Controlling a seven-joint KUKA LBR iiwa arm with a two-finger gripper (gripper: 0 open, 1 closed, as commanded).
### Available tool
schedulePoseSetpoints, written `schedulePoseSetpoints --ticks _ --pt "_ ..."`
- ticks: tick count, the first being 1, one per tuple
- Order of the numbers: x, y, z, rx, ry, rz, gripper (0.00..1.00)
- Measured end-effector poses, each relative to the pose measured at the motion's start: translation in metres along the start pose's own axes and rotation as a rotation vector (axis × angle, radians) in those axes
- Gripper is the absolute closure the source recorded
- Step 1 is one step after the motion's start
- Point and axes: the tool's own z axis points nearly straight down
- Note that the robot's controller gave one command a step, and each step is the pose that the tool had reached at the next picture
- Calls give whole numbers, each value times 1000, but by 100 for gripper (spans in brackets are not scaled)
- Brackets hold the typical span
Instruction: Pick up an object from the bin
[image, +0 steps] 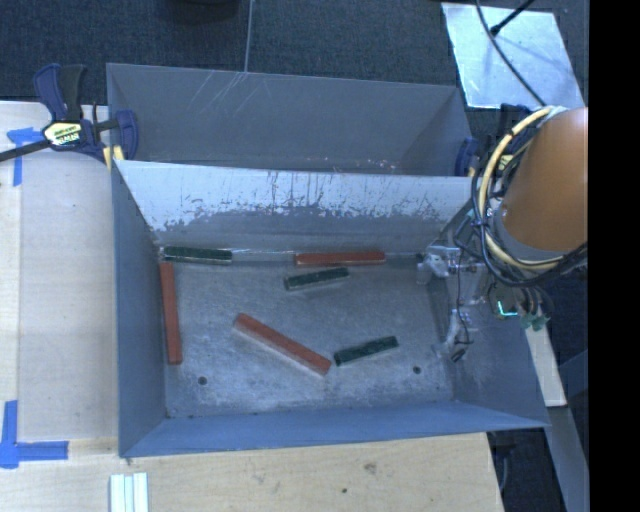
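Across the middle of the camera view: grey metal bin (290, 120), sloped walls, floor scuffed and pale, back wall streaked with scratches.

Right side: arm enters over the bin's right wall. Orange cover (545, 180) on the wrist, with a bundle of yellow and black cables (490, 205) looped along its left side.

Contents: six flat bars, well spread out, not heaped. Two colours, red-brown and dark green.
- Diagonal red-brown bar (282, 344): longest, lies flat in mid-floor, runs from upper left down to lower right.
- Left red-brown bar (171, 312): lies along the foot of the left wall, runs front to back.
- Back red-brown bar (340, 258): lies along the foot of the back wall, right of centre.
- Back-left green bar (197, 255): at the foot of the back wall, in the left corner, its end near the top of the left red-brown bar.
- Middle green bar (316, 280): just in front of the back red-brown bar, slightly tilted.
- Front-right green bar (366, 350): shortest-looking, dark with a dull sheen, slightly tilted, its left end just beside the lower end of the diagonal red-brown bar.

Gripper (456, 348): low at the right edge of the floor, close to the right wall, above bare metal. Nearest item is the front-right green bar, to its left and apart from it. Nothing seen in its grasp. How far it is spread: cannot tell from this angle.
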Motion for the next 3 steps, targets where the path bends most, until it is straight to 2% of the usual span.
schedulePoseSetpoints --ticks 1,2,3 --pt "-33 23 177 -1 -1 -267 0" --pt "-35 24 173 1 -9 -268 100" --pt "-33 6 22 4 -16 -311 100"
